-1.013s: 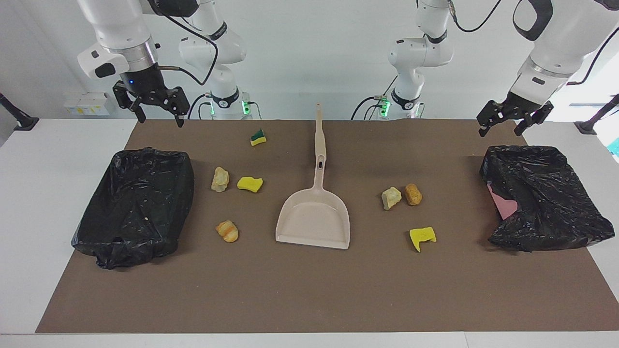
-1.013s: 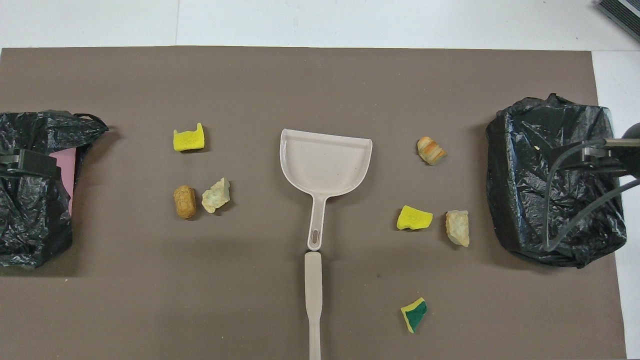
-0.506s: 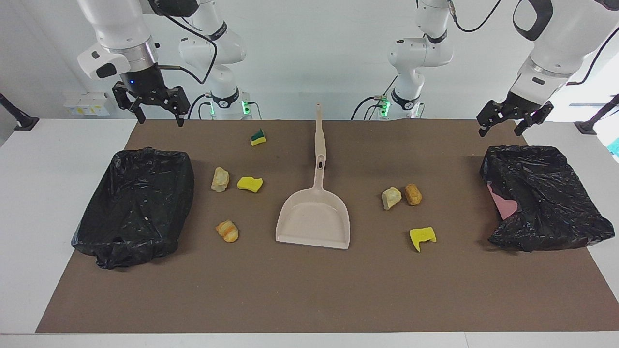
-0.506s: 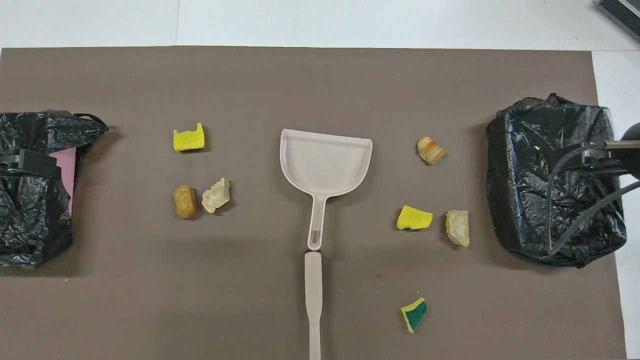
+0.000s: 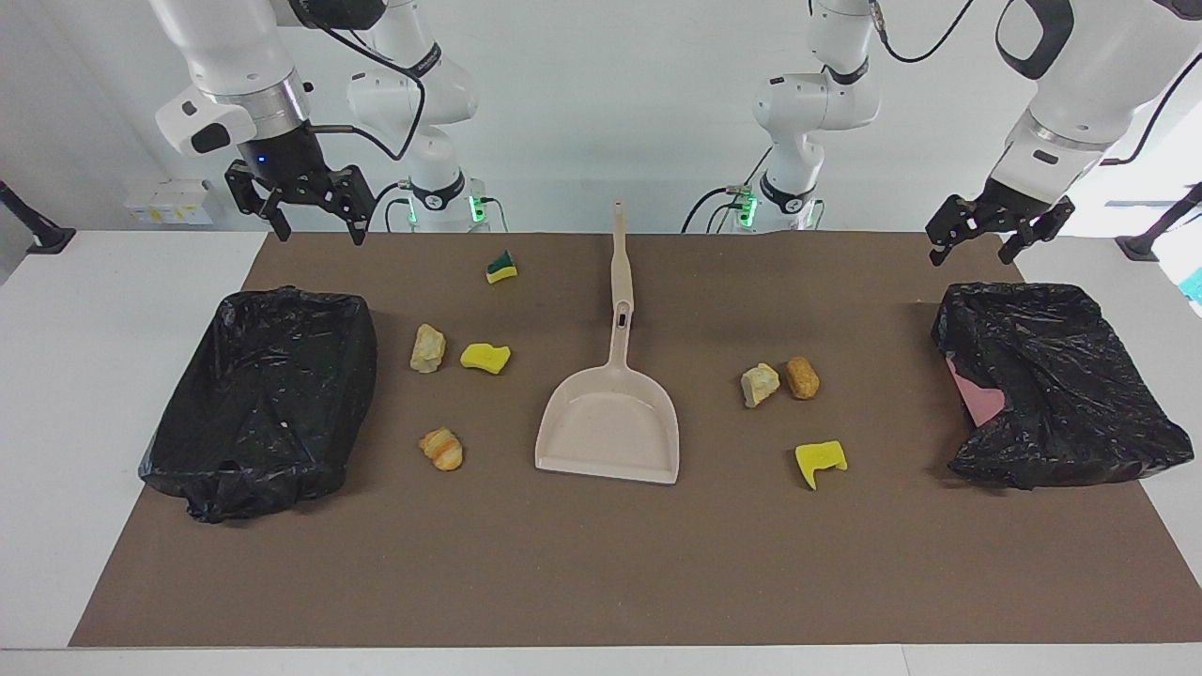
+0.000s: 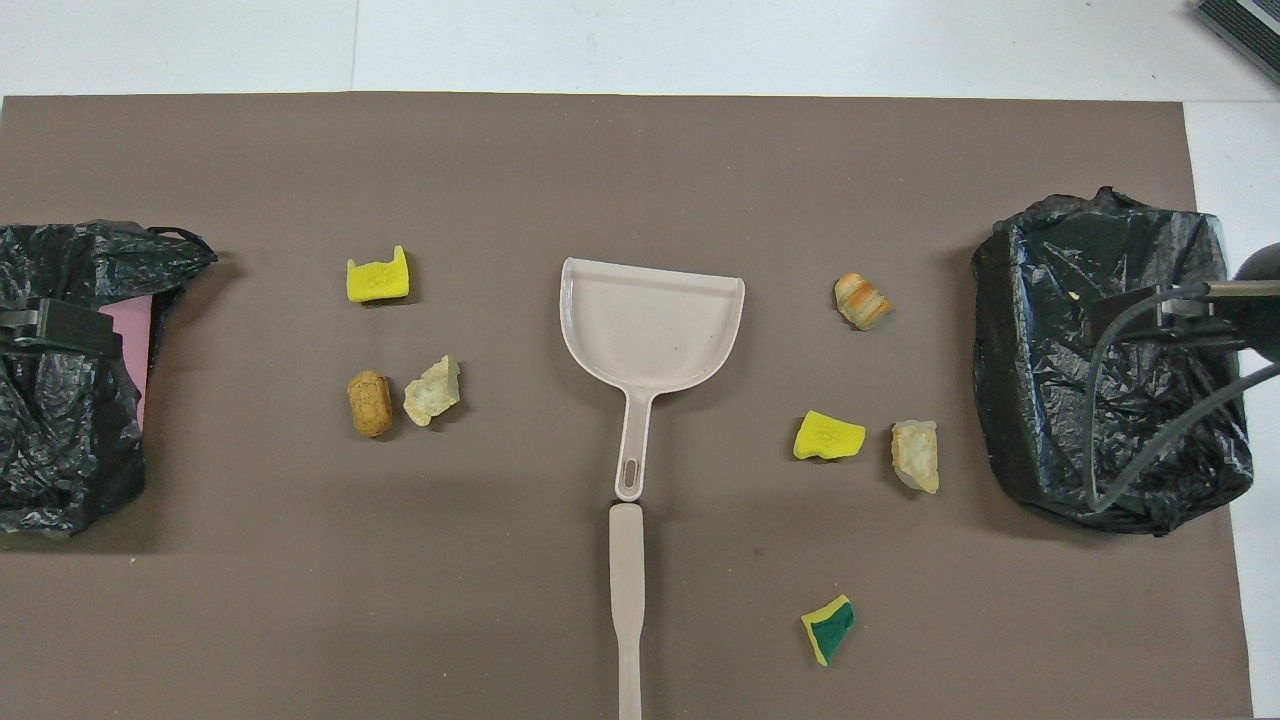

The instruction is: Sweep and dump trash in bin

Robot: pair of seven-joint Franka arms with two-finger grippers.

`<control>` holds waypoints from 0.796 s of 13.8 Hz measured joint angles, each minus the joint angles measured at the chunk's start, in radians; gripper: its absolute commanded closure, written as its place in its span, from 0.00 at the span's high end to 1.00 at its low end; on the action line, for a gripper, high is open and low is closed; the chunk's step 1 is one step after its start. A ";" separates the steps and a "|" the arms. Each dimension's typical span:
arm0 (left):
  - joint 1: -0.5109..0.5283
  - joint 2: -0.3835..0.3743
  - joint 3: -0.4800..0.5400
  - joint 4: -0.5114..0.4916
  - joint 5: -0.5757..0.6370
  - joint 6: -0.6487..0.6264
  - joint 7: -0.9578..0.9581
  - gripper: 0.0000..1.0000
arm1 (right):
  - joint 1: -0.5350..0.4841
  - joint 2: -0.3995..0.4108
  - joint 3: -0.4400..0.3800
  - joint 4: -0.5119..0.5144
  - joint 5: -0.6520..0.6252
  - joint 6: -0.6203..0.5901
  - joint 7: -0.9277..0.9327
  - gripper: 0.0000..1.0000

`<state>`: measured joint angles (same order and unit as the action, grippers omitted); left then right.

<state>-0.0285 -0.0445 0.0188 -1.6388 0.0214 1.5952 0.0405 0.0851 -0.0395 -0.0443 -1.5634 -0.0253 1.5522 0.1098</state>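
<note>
Sponge (image 5: 500, 268) in yellow and green lies nearest us, toward our right gripper (image 5: 315, 222), which hangs spread and empty. Farther out we see a pale lump (image 5: 427, 348) beside a yellow sponge (image 5: 485, 358), then a striped croissant (image 5: 441, 448). Toward our left gripper (image 5: 977, 250) — also spread, empty — sit a pale crust (image 5: 760, 384) beside a brown roll (image 5: 802, 377), then a notched yellow piece (image 5: 820, 461).

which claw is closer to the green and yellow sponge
The right claw. It hangs open above the mat's edge by the bin, at the green and yellow sponge's end. The left claw hangs open over the other bin.
</note>
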 measured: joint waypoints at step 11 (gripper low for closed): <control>-0.007 0.000 -0.014 0.000 -0.001 0.006 0.004 1.00 | 0.000 0.000 0.000 0.000 0.001 0.000 0.000 1.00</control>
<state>-0.0351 -0.0445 0.0048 -1.6390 0.0202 1.6009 0.0447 0.0850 -0.0395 -0.0445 -1.5634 -0.0246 1.5522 0.1098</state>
